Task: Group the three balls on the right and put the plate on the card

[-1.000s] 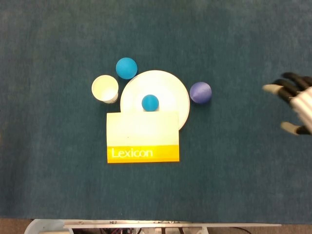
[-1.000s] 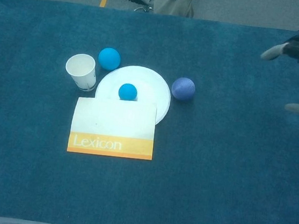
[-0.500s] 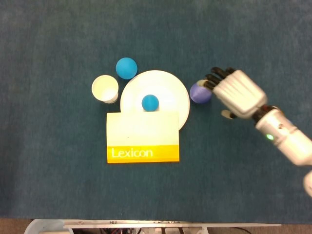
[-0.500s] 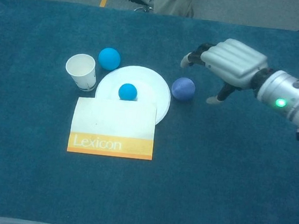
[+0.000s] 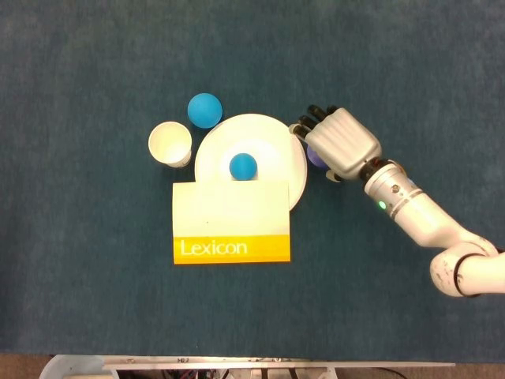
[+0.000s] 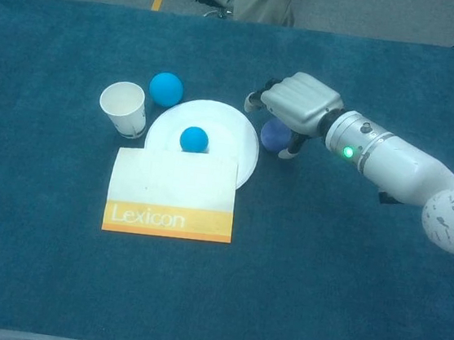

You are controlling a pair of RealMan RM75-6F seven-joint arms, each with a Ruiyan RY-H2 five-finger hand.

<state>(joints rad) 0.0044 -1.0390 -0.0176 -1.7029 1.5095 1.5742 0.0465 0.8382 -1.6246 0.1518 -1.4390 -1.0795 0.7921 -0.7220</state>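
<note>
Purple ball (image 6: 274,133) lies on the table (image 6: 346,274) just off the plate's (image 5: 268,138) right rim, under the right hand (image 5: 339,142), fingers arched over it (whether they grip it, I cannot tell), presumably to carry it toward the right edge.

Head view: looked straight down on the surface (image 5: 95,316). Chest view: lower, slanted forward across it, floor beyond. Shared the same middle patch.
</note>
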